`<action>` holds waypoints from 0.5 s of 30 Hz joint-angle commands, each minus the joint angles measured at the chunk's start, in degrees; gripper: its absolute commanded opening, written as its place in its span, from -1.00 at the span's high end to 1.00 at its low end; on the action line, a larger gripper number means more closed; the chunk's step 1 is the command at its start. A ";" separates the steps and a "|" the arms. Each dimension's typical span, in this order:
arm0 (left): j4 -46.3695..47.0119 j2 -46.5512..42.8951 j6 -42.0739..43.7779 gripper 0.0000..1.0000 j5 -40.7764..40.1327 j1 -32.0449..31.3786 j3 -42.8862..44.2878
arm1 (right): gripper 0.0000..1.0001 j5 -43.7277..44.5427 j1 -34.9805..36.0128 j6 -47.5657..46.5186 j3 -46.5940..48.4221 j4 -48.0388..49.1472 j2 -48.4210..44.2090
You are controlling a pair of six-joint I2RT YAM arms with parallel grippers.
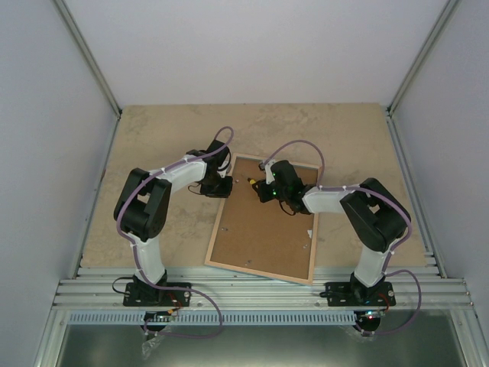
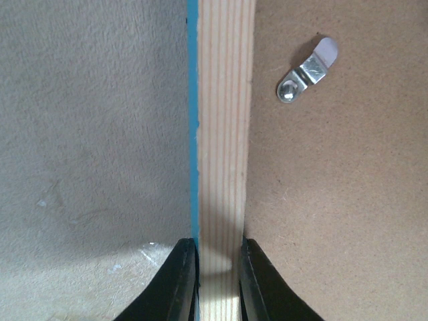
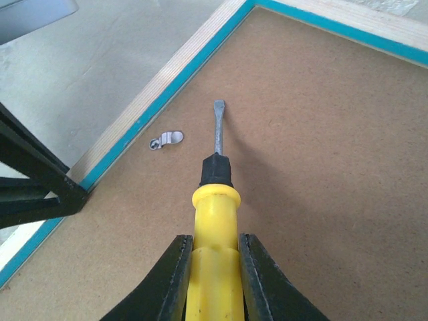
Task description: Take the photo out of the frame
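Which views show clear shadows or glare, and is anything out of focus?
Right wrist: sharp; the screwdriver throws a soft shadow rightward on the back of the frame. Left wrist: the metal clip glints; the table darkens near the fingers. Top external: even light, small parts unreadable.

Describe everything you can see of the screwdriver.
The screwdriver has a yellow plastic-looking handle, a black collar and a slim grey metal shaft ending in a flat blade. The right gripper is shut on its handle. It points away over the brown fibreboard back of the frame, its tip near a metal turn clip; whether the tip touches is unclear.
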 commanded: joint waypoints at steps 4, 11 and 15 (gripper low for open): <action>-1.81 0.70 -0.64 1.00 0.32 0.29 -0.44 | 0.99 -5.20 0.04 -4.64 1.99 -3.87 -1.00; -1.83 0.87 -0.70 1.00 0.22 0.29 -0.41 | 0.99 -7.21 0.05 -6.28 2.91 -6.57 -1.14; -1.91 0.89 -0.65 1.00 0.06 0.31 -0.27 | 0.99 -7.67 0.07 -7.00 3.93 -8.81 -0.82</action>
